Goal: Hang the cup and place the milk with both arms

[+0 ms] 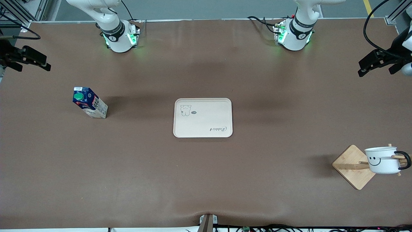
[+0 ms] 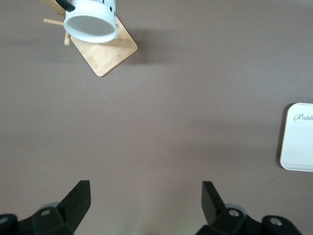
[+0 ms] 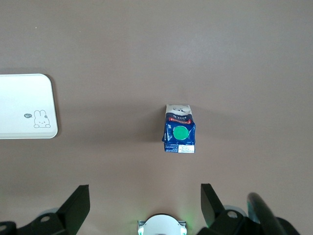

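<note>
The cup (image 1: 383, 160) hangs by its black handle on a peg of a wooden rack (image 1: 352, 166) toward the left arm's end of the table; it also shows in the left wrist view (image 2: 91, 22). The milk (image 1: 90, 103) stands upright on the table toward the right arm's end, and shows in the right wrist view (image 3: 179, 134). My left gripper (image 1: 375, 64) is up in the air at the left arm's end, open and empty (image 2: 145, 188). My right gripper (image 1: 30, 59) is up in the air at the right arm's end, open and empty (image 3: 145, 191).
A cream tray (image 1: 202, 117) with a rabbit print lies in the middle of the table, with nothing on it; its edge shows in both wrist views (image 2: 298, 147) (image 3: 24, 105). The arm bases (image 1: 120, 38) (image 1: 294, 37) stand farthest from the front camera.
</note>
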Robot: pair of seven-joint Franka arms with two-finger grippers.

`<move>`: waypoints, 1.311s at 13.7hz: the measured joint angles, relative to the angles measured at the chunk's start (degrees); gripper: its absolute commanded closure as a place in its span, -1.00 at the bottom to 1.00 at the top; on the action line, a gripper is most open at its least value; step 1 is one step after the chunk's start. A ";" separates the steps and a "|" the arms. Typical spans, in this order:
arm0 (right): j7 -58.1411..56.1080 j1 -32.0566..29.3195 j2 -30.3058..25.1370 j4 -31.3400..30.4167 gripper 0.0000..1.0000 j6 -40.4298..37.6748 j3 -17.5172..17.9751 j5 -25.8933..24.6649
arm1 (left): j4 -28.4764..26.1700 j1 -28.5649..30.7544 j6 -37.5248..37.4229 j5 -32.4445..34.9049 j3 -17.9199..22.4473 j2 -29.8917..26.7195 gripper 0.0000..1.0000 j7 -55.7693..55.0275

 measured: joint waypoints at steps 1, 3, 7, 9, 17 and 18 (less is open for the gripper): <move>0.00 0.00 0.00 0.00 -1.00 0.00 0.00 0.00 | 0.02 0.00 -0.01 0.00 0.00 0.01 -1.00 0.00; 0.00 0.00 0.00 0.00 -1.00 0.00 0.00 0.00 | 0.06 0.00 -0.14 0.00 0.00 0.02 -1.00 0.00; 0.01 -0.10 0.00 -0.01 -1.00 0.00 -0.03 0.00 | 0.25 0.01 -1.21 0.00 0.00 0.03 -1.00 0.00; 0.01 -0.21 0.01 -0.04 -1.00 0.00 -0.07 0.00 | 0.38 0.02 -1.29 0.01 0.00 0.03 -1.00 0.00; 0.02 -0.33 0.05 -0.17 -1.00 0.00 -0.12 0.00 | 0.56 0.03 -2.00 0.04 0.00 0.03 -1.00 0.00; 0.02 -0.34 0.05 -0.18 -1.00 0.00 -0.13 0.00 | 0.56 0.03 -2.06 0.04 0.00 0.03 -1.00 0.00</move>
